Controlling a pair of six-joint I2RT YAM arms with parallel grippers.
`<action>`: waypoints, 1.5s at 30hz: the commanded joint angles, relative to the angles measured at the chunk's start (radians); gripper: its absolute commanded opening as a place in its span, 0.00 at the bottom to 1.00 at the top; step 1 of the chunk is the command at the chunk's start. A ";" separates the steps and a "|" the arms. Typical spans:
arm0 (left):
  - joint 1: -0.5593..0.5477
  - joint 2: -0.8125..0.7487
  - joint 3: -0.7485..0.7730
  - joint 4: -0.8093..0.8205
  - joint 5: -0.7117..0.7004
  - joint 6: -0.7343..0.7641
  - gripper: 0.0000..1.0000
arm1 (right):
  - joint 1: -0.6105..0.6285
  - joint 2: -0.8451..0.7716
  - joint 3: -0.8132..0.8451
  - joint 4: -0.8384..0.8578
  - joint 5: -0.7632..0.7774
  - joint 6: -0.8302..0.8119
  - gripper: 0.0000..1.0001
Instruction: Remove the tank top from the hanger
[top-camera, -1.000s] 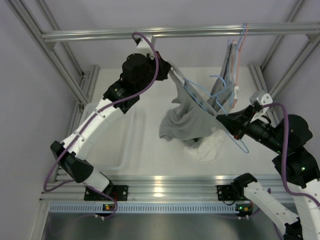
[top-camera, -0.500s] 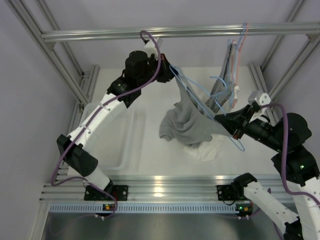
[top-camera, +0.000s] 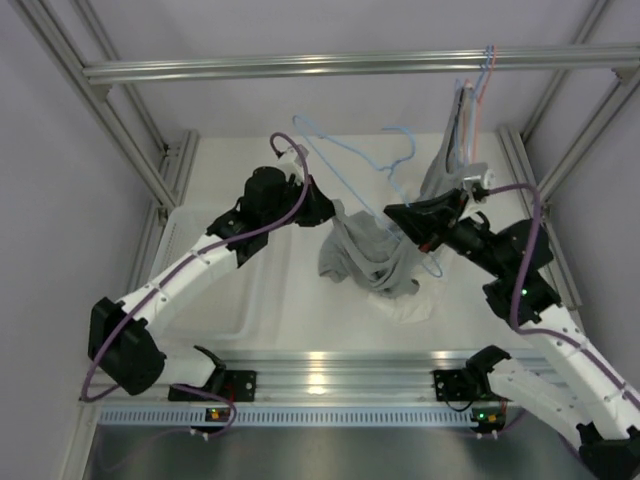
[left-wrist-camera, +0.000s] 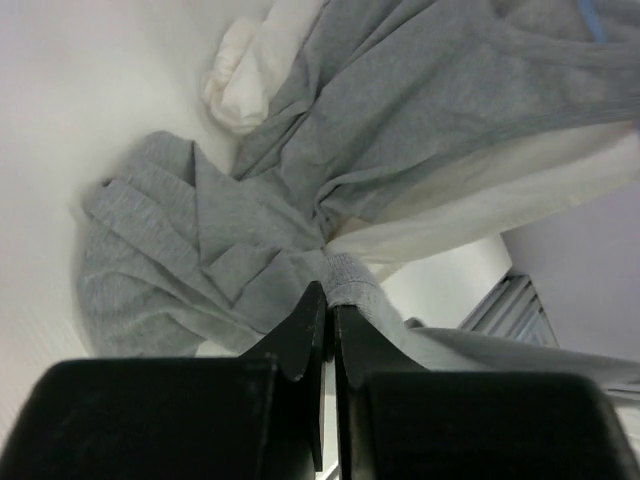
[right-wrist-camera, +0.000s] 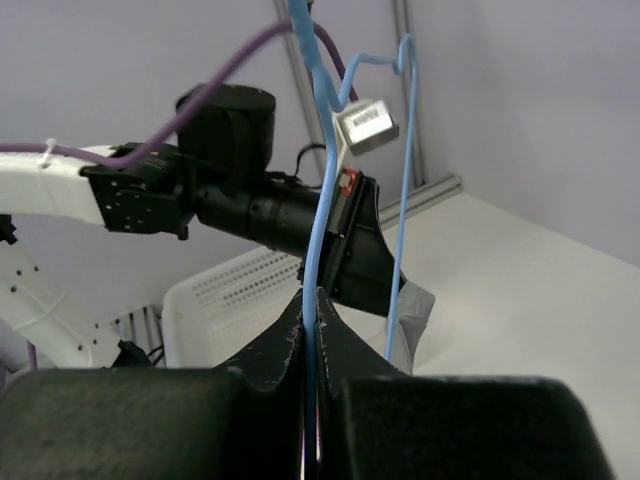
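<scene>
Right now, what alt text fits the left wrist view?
The left pincer is shut on a fold of the gray tank top, which lies crumpled on the white table. A white garment shows from under it.

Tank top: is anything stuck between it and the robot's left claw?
No, nothing visible is in the way. The left gripper is shut right on a grey fold of the tank top. The right gripper pinches the blue hanger, and that is not between them.
</scene>
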 joint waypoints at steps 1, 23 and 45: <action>-0.002 -0.135 0.001 0.121 0.044 -0.017 0.00 | 0.178 0.090 -0.027 0.339 0.119 -0.039 0.00; -0.063 -0.094 -0.017 0.241 0.608 0.018 0.00 | 0.501 0.414 0.071 0.742 0.683 -0.312 0.00; -0.467 0.009 -0.238 0.255 0.630 0.391 0.00 | 0.435 0.394 0.038 0.809 0.770 -0.551 0.00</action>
